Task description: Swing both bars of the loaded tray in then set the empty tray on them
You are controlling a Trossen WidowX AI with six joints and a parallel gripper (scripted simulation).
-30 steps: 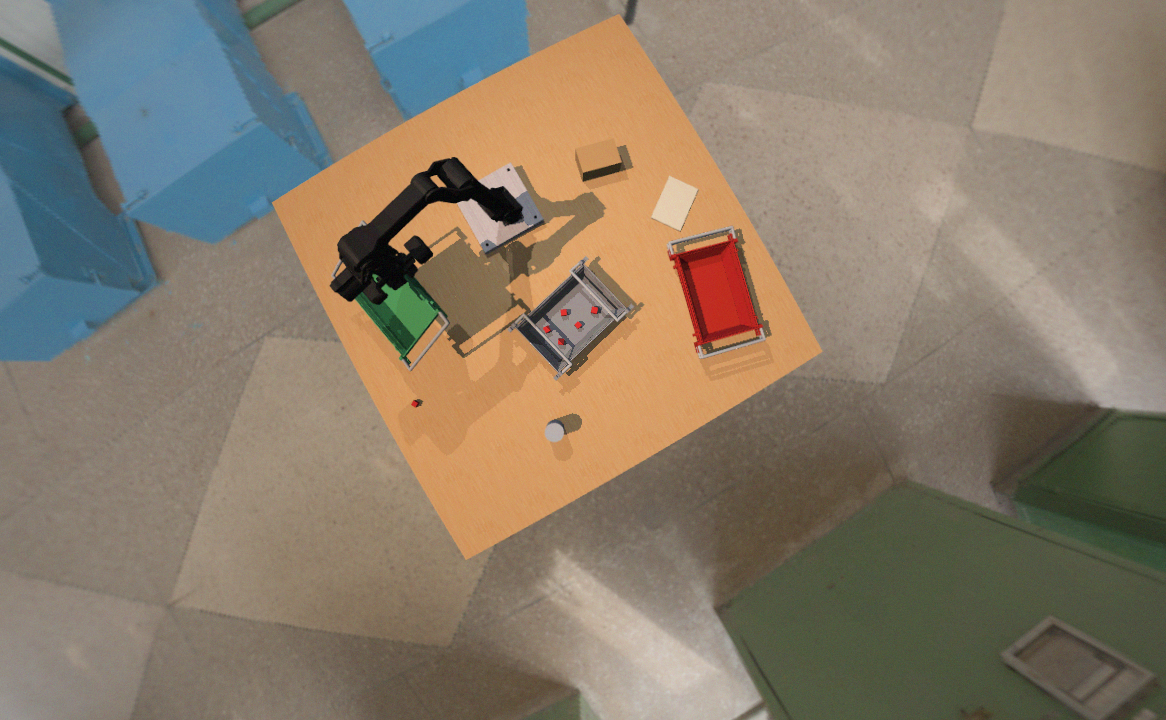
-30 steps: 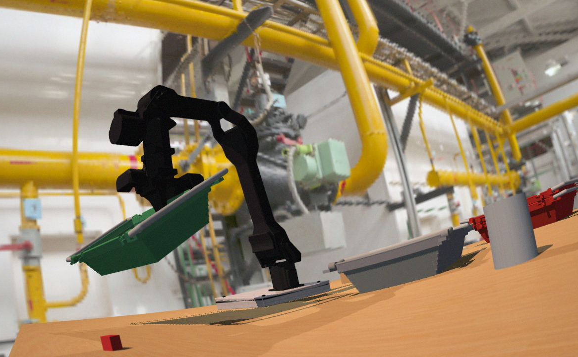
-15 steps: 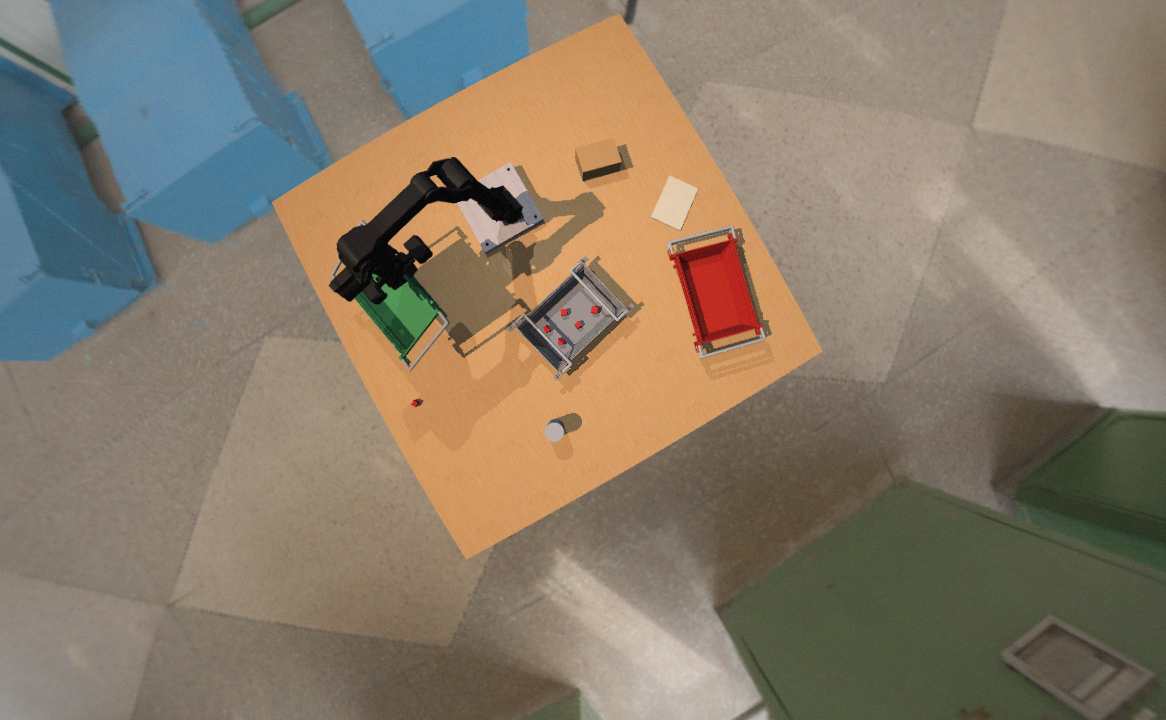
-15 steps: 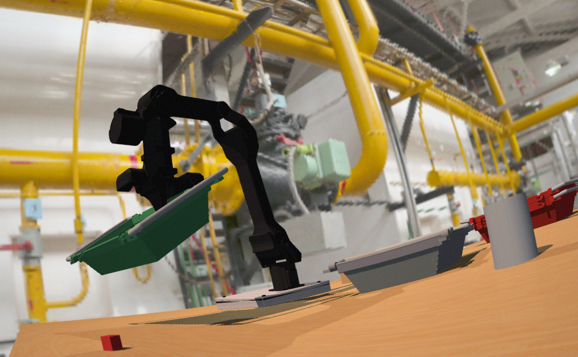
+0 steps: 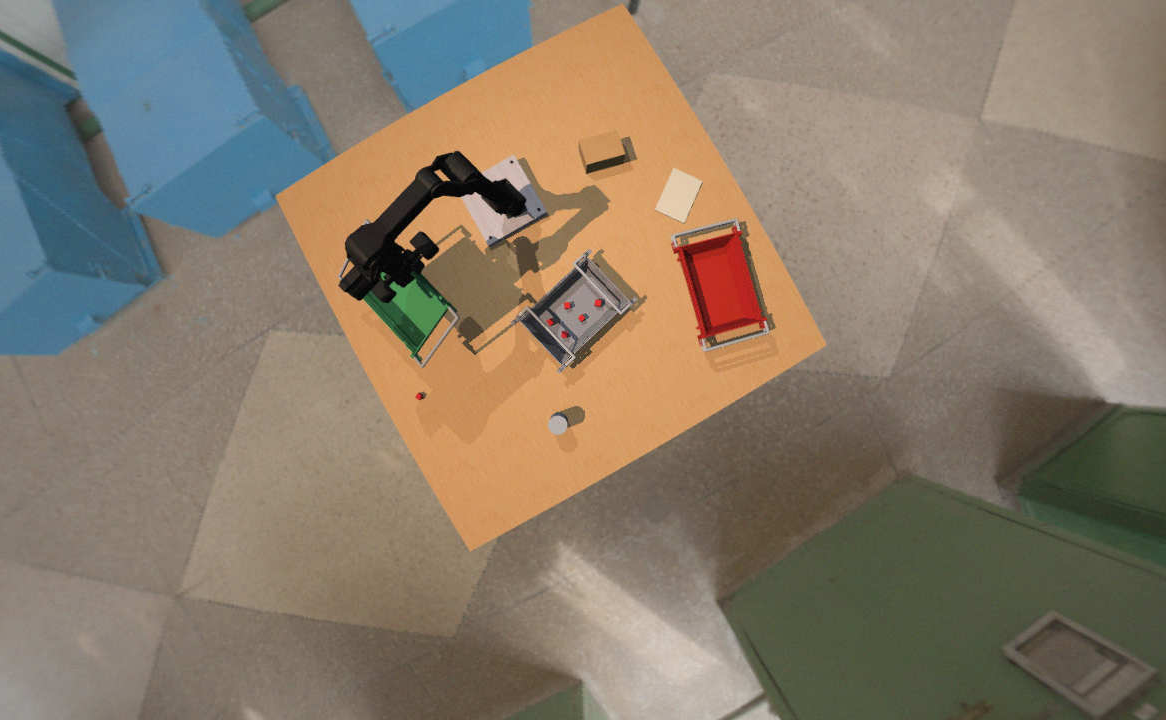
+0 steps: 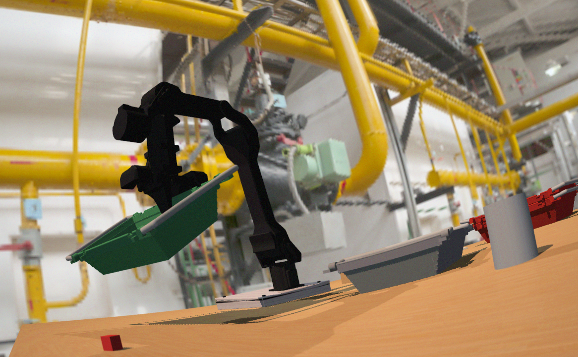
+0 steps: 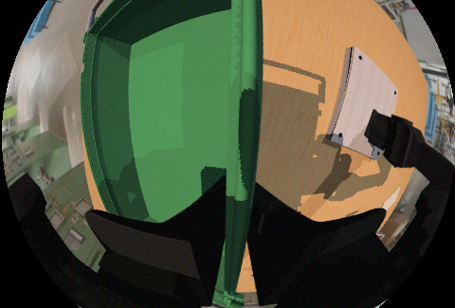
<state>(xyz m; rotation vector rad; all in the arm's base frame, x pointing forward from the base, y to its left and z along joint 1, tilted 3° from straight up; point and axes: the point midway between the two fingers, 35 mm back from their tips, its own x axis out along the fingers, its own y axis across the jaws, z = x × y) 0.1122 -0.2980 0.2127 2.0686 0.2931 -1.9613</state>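
My gripper (image 5: 402, 275) (image 6: 166, 210) (image 7: 235, 182) is shut on a long side wall of the empty green tray (image 5: 414, 310) (image 6: 149, 249) (image 7: 158, 99). This tray hangs above the table, clearly tilted, with its wire bars out over its ends. The grey tray (image 5: 540, 342) (image 6: 388, 270) stands near the table's middle, with several small red blocks (image 5: 567, 305) inside. Its two wire bars, one of them the right bar (image 5: 600, 291), lie across its top near the ends. The gripped stretch of wall is partly hidden by the fingers.
A red tray (image 5: 721, 279) (image 6: 552, 212) with bars at its ends stands at the right. A grey cylinder (image 5: 557, 423) (image 6: 510, 233), a loose red block (image 5: 420, 394) (image 6: 111, 342), a brown box (image 5: 601, 148) and a cream card (image 5: 679, 195) also lie or stand on the table.
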